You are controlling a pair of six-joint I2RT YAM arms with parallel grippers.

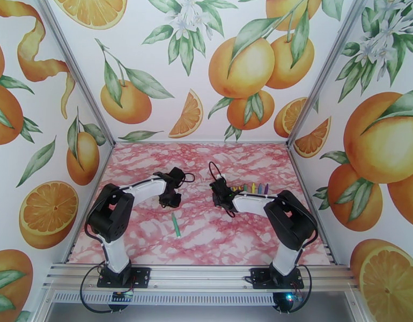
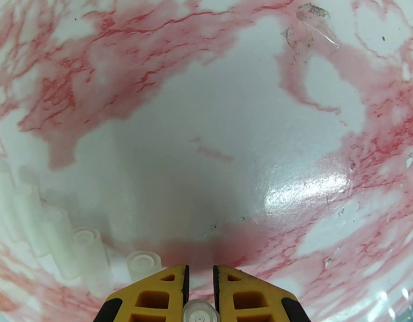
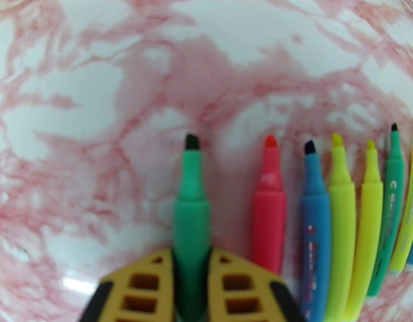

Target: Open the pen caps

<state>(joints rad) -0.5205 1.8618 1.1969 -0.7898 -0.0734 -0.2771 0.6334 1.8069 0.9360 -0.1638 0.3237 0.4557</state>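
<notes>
Overhead view: the row of pens (image 1: pixel 253 188) lies on the pink-veined worktop (image 1: pixel 233 242) and serves as the reference mark. The right hand (image 1: pixel 220 193) sits just beside the left end of that row. The left hand (image 1: pixel 170 199) is farther off on the same side, well apart from the row. A single loose green pen (image 1: pixel 176 225) lies left of the row and nearer the arm bases, clear of both hands; its ends are too small to make out.

Right wrist view: the right hand (image 3: pixel 191 258) has its two yellow fingers (image 3: pixel 147 288) pressed against the barrel of a green pen (image 3: pixel 191 210), whose dark tip is bare. To the right of this pen the row lies parallel, all tips uncovered: a red pen (image 3: pixel 269 210), a blue pen (image 3: pixel 316 232), two yellow pens (image 3: pixel 341 221) and a further green one (image 3: pixel 391 210).

Left wrist view: the left hand (image 2: pixel 200 272) is almost fully closed, pinching a clear cap (image 2: pixel 198 313) between its fingers (image 2: pixel 153 296). More clear pen caps (image 2: pixel 72 248) stand on the worktop in a curved line left of this hand, faint against the pale surface.
</notes>
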